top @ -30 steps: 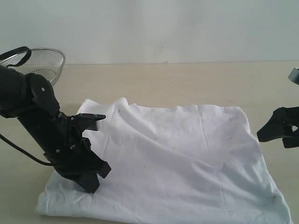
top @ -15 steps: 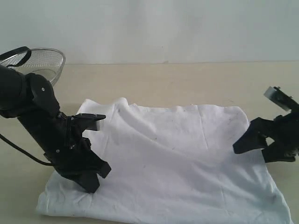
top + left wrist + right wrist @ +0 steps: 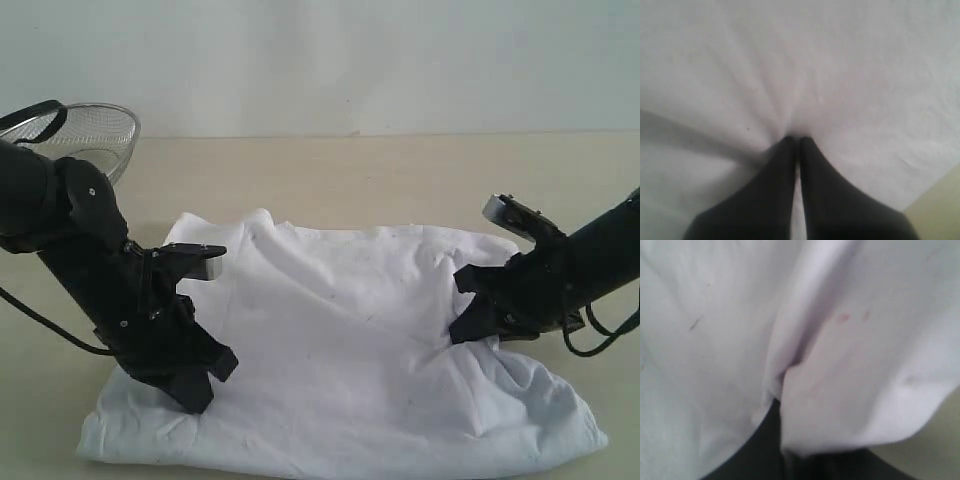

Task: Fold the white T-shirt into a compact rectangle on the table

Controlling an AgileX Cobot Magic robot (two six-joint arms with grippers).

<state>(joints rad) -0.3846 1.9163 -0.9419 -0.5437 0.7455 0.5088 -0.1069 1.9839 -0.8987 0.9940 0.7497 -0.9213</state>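
Since the left gripper (image 3: 208, 380) is pinched fully shut on the white T-shirt (image 3: 350, 350), with cloth puckering out from its tips, I read it as the anchor. The shirt lies spread on the table (image 3: 350, 170), between the two claws. The right gripper (image 3: 462, 305) sits in the opposite edge with a raised fold draped over it. It's clamped on the cloth. Probably setting up a fold toward the left claw.
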